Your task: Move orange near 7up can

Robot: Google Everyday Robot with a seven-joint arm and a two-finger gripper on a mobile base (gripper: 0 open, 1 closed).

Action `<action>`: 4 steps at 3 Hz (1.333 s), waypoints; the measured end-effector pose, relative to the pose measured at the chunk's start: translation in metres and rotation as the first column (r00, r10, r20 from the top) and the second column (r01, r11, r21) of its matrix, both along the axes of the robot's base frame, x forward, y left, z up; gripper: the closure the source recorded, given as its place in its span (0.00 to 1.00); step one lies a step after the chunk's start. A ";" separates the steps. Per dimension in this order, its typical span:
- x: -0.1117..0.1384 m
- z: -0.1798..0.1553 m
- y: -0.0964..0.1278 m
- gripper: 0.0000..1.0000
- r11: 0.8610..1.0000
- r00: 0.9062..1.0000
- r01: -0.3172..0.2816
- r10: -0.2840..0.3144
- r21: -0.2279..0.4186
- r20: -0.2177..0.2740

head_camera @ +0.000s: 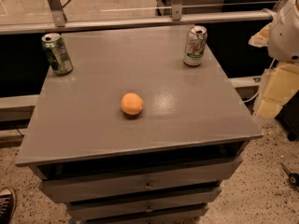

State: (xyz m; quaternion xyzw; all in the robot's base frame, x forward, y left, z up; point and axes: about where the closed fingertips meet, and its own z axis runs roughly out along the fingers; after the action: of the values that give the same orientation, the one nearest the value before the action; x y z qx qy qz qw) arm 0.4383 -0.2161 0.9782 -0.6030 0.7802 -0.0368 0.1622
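Note:
The orange (pixel 131 103) lies alone near the middle of the grey cabinet top (pixel 187 115). The 7up can (pixel 195 45), pale silvery-white with green and orange-red markings, stands upright at the back right corner, well apart from the orange. My gripper (pixel 276 90) shows as pale yellowish parts at the right edge of the view, beyond the cabinet's right side and below the white arm housing (pixel 287 29). It holds nothing that I can see and is far from both the orange and the can.
A darker green can (pixel 57 53) stands upright at the back left corner. The cabinet has drawers (pixel 147 185) below its front edge. A metal rail (pixel 140 21) runs behind. A shoe (pixel 5 204) is on the floor at bottom left.

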 end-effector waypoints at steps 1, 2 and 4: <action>0.001 -0.001 0.001 0.00 1.000 1.000 0.000 0.000 0.004 0.002; 0.016 -0.016 0.013 0.00 0.999 1.000 0.003 -0.004 0.050 0.018; 0.072 -0.066 0.085 0.00 0.971 0.998 -0.024 0.009 0.236 0.064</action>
State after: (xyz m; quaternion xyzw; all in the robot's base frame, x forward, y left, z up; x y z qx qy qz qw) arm 0.5100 -0.1312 0.9117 -0.5845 0.7684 0.0391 0.2578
